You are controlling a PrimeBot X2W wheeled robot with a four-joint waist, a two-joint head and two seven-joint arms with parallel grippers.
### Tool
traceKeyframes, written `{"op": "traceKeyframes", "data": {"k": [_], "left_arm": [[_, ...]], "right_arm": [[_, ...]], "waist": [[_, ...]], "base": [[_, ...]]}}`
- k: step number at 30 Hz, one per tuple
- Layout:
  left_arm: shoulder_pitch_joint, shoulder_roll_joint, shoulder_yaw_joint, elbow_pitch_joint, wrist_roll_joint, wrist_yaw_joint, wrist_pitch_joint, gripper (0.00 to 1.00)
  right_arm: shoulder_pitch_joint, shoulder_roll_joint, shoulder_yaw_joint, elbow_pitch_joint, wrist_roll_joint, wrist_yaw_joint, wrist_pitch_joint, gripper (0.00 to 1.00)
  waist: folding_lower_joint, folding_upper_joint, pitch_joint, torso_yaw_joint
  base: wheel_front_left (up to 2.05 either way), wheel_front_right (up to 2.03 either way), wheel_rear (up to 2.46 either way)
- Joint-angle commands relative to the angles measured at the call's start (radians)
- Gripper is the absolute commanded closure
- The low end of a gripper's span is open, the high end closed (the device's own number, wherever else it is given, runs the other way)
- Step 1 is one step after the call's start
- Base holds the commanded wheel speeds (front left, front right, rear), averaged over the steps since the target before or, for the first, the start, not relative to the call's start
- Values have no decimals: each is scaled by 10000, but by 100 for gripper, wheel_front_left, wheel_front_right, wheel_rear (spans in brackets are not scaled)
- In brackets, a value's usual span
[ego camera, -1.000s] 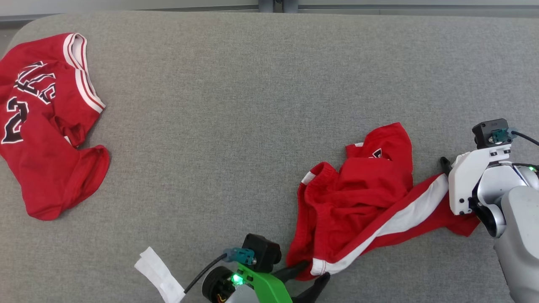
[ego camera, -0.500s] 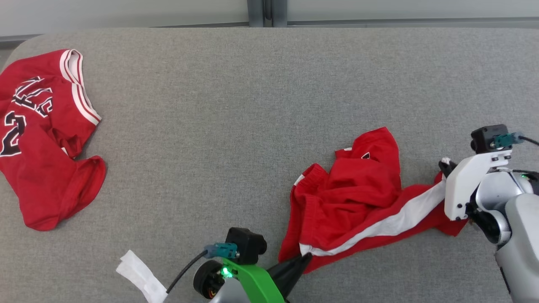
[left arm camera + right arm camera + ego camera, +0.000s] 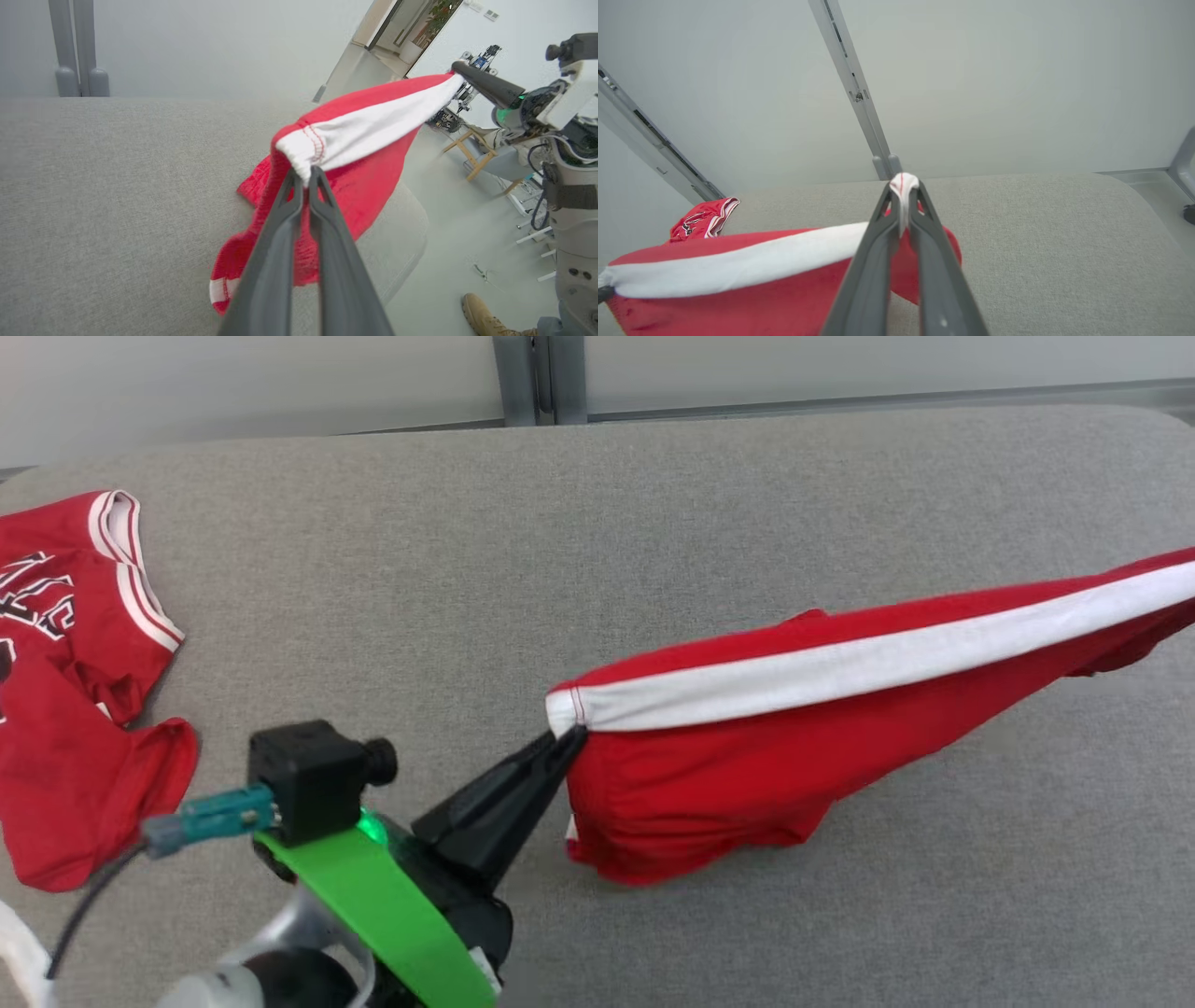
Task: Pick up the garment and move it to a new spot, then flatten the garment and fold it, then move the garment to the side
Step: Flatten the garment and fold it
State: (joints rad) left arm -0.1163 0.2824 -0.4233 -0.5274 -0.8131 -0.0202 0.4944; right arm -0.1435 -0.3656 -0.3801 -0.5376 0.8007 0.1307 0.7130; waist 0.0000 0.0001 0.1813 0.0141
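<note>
Shorts (image 3: 747,775) hang stretched over right half of table (image 3: 653,523); your left claw (image 3: 568,739) clenched on one stripe end, your right claw (image 3: 903,186) clenched on other.

Left end effector (image 3: 565,742) pinches red white-striped shorts (image 3: 747,775) stretched toward 3 o'clock over grey bench (image 3: 467,569); red jersey (image 3: 65,709) at 9 o'clock.

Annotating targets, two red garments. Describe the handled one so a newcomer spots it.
On the grey padded surface, look right of centre. The red garment is stretched between the left gripper and right gripper. Its broad white stripe separates it from the lettered jersey lying left.
</note>
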Motion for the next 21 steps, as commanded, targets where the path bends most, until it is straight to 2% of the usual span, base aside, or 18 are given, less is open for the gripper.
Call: {"op": "traceKeyframes", "data": {"k": [1,4,8,12,15,18,21], "left_arm": [[-604,206,287,-396,-170,75,259,100],[-1806,415,813,-904,-556,204,957,100],[-4314,783,1672,-291,-589,332,1717,100],[-7074,986,2009,1540,-332,267,2254,100],[-9318,994,1955,3312,82,62,2391,100],[-11248,1008,1761,5263,908,-271,1921,100],[-12908,848,1611,7307,1839,-387,894,100]], "right_arm": [[-362,-53,-332,-329,205,0,258,100],[-1243,-218,-821,-686,381,0,916,100],[-3387,-433,-310,-285,-41,-2,1838,100],[-6367,-407,685,1204,-1337,-6,2737,100],[-9042,-215,1512,2721,-2832,-8,3108,100],[-11307,217,2282,4206,-4409,-12,2648,100],[-13411,1096,2502,5946,-6104,-19,905,100]], "waist": [[0,-1,517,-266],[0,-1,1135,-259],[0,-1,2245,-185],[0,-1,3597,49],[0,-1,4733,275],[0,-1,5474,401],[0,-1,5783,353]], "base": [[0,0,0],[0,0,0],[0,0,0],[0,0,0],[0,0,0],[0,0,0],[0,0,0]]}}
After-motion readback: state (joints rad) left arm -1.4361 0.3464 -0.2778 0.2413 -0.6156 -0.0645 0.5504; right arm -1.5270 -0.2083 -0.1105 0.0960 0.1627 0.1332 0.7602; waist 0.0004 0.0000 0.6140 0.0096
